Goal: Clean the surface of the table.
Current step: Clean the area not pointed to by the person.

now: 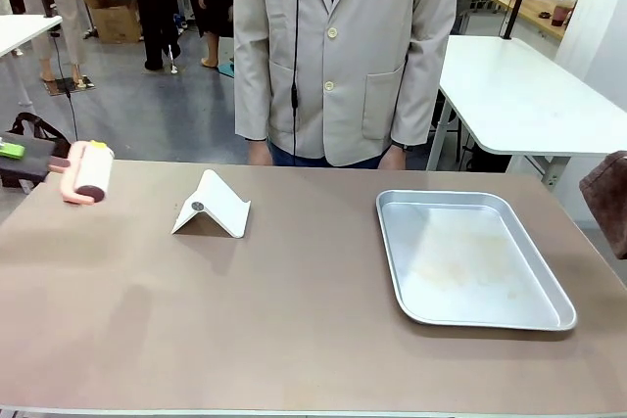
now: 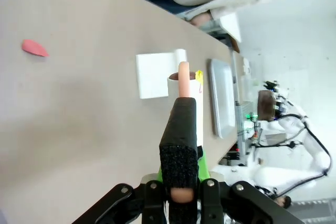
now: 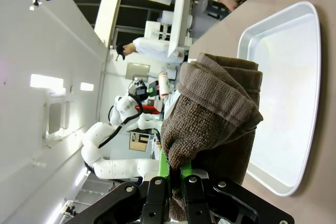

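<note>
The table [image 1: 294,340], stiff and smooth, fills the foreground; it is judged best wiped, not gripped. At its left edge a lint roller [image 1: 86,171] is clamped in the left gripper [image 2: 181,145]; at its right edge a brown cloth [image 3: 215,108] is pinched in the right gripper [image 3: 176,176].

worktop [image 1: 294,340]: brownish taupe
lint roller [image 1: 86,173]: pink handle, white roll
tray [image 1: 460,261]: shiny silver
towel [image 3: 215,108]: brown
stand [image 1: 214,205]: white
jacket [image 1: 343,46]: beige
</note>
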Controlling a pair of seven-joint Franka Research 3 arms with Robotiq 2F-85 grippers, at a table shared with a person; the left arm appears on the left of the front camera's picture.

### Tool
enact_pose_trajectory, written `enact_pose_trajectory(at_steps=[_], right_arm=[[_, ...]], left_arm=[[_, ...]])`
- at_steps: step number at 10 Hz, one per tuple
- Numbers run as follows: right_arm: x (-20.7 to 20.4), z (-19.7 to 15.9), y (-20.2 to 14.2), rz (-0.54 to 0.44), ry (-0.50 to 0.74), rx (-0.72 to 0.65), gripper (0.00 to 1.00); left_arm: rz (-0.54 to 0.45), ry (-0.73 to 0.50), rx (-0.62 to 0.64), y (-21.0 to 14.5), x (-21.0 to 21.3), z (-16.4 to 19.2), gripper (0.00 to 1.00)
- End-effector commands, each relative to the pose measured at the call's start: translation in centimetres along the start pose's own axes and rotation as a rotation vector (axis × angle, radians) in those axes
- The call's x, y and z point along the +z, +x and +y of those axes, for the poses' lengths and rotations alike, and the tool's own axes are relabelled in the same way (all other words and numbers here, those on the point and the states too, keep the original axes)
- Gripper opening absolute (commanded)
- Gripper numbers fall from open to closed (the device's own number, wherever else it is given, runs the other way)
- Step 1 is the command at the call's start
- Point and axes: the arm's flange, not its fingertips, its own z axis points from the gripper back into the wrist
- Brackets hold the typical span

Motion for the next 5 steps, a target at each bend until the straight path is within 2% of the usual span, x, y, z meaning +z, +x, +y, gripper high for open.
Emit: enact_pose_trajectory(at_steps=[1,3,5], right_arm=[[0.1,0.3,-0.2,0.000,0.016,0.006,0.09],[0.1,0.3,-0.2,0.000,0.016,0.006,0.09],[0.1,0.3,-0.2,0.000,0.016,0.006,0.09]], left_arm=[[0.025,-0.091,-0.041,-2.6,2.5,0.8,0.23],[-0.025,-0.091,-0.028,-4.2,5.9,2.5,0.23],[-0.031,-0.124,-0.026,-5.6,8.5,4.3,0.23]])
